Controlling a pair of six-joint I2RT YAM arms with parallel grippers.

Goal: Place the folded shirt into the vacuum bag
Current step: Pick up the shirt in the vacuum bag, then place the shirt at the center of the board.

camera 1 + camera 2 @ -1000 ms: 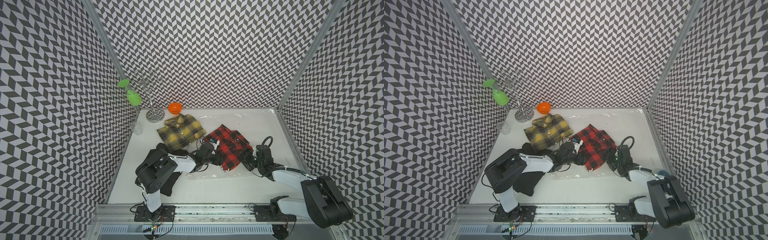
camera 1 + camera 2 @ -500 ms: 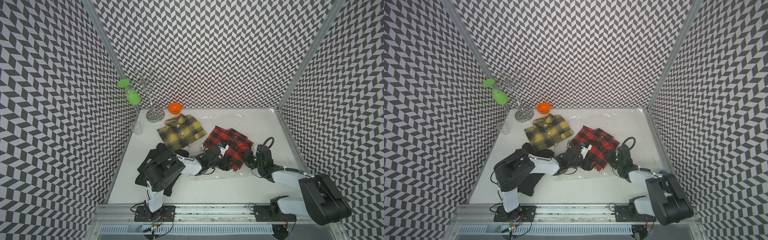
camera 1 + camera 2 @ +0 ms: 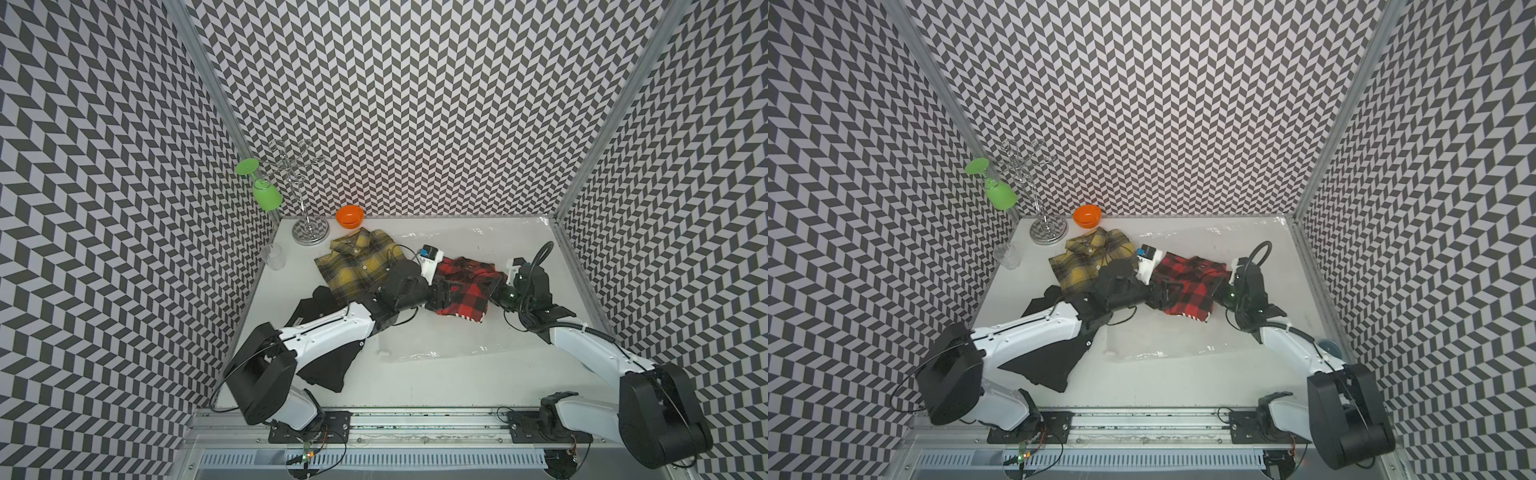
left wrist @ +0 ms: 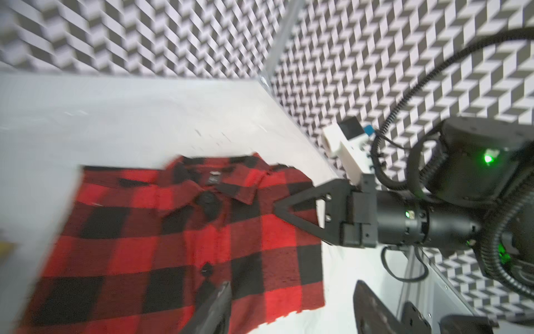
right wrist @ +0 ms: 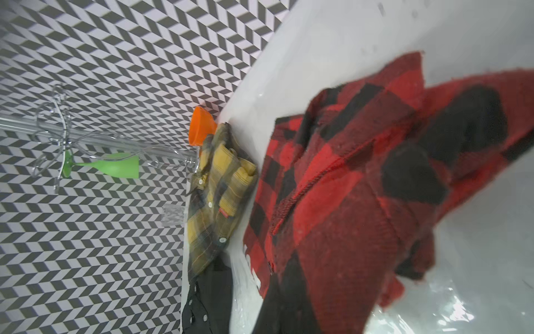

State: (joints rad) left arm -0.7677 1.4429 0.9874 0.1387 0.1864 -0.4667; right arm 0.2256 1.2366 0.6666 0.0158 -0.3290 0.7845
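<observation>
Red shirt [image 4: 161, 231] sits below left gripper's [image 4: 292, 284] parted fingers [image 4: 215, 306]; right gripper [image 4: 276, 206], closed, touches it.

The right gripper [image 4: 278, 206], seen open a second ago, is now closed at the edge of the red shirt [image 3: 469, 291], while the left gripper [image 4: 293, 286] has risen.

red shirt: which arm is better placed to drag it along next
Right, probably. The right gripper is shut on the red shirt at its collar-side edge, so it can pull at once. The left gripper is open at the opposite edge and grips nothing.
</observation>
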